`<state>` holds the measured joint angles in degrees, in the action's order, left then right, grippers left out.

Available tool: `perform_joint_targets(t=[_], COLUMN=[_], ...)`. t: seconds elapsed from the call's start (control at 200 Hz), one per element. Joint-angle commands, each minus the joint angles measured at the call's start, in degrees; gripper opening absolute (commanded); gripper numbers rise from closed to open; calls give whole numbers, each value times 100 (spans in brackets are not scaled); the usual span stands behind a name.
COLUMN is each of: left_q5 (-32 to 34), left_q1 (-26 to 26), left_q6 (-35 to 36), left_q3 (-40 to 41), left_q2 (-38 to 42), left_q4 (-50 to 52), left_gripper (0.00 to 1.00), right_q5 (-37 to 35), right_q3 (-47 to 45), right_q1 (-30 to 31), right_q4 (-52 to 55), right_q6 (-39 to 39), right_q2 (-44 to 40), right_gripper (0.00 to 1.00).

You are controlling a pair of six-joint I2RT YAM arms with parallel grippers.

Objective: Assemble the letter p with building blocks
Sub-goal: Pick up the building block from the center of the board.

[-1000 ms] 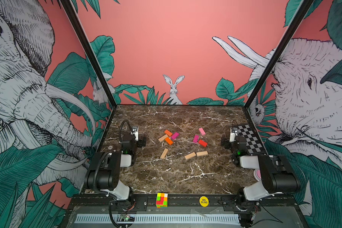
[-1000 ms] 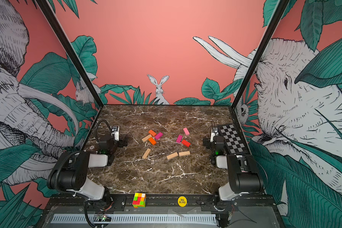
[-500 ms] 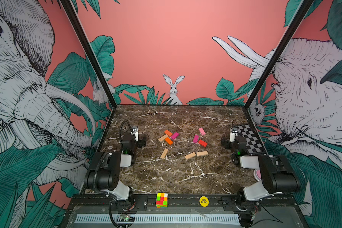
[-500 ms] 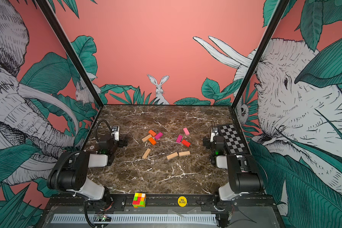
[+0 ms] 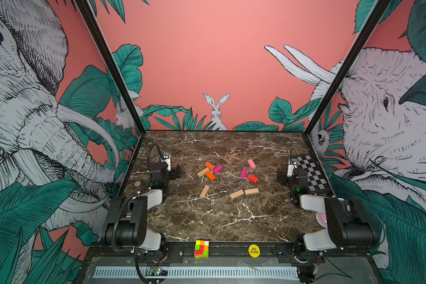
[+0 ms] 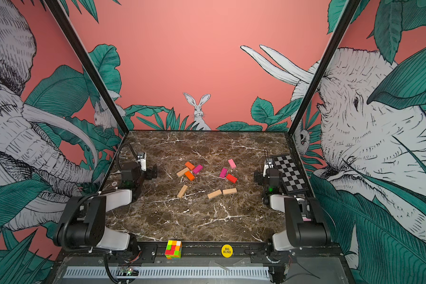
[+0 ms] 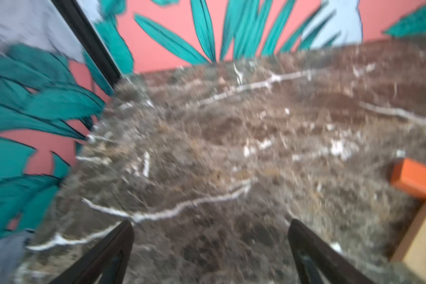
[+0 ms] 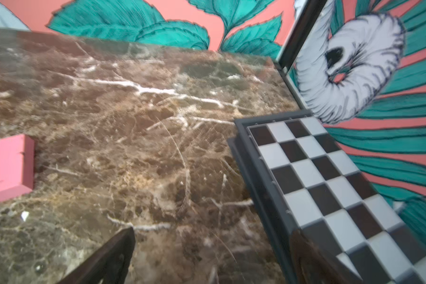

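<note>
Plainly, the building blocks (image 5: 210, 175) lie scattered between left tool (image 7: 210, 227) and right tool (image 8: 212, 234), both released.

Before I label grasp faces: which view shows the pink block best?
The right wrist view: the pink block is large and sharp, though the frame edge crops it. Both top views show it whole but tiny. The left wrist view misses it.

Both top views overlook the whole table (image 5: 207, 221); blurry wrist views seemingly skim it.
</note>
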<state>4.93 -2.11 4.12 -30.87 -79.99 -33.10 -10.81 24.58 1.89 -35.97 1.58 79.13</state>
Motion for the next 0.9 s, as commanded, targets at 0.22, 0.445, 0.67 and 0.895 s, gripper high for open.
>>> perform_joint_targets(t=[0.22,0.445,0.67,0.895], left_q5=[747,-1055,-1795,-567], left_q1=[54,225,-354,-1792], left_q6=[-3101,-3619,-3012,-1870], left_q3=[-1368,-1480,-2418,-4228], left_q2=[798,1018,756,-506], left_q4=[3724,4240,5880,7648], left_gripper=[100,99,90,91], right_q5=[-1279,-1424,-602,427], right_q3=[1634,2175,2162,1835], right_q1=[-4,-102,-295,-288], right_q4=[3040,4292,4488,4509], right_q6=[2200,2813,3483,3132], right_q2=[-853,-1319,-1722,-2154], right_gripper=[98,98,98,98])
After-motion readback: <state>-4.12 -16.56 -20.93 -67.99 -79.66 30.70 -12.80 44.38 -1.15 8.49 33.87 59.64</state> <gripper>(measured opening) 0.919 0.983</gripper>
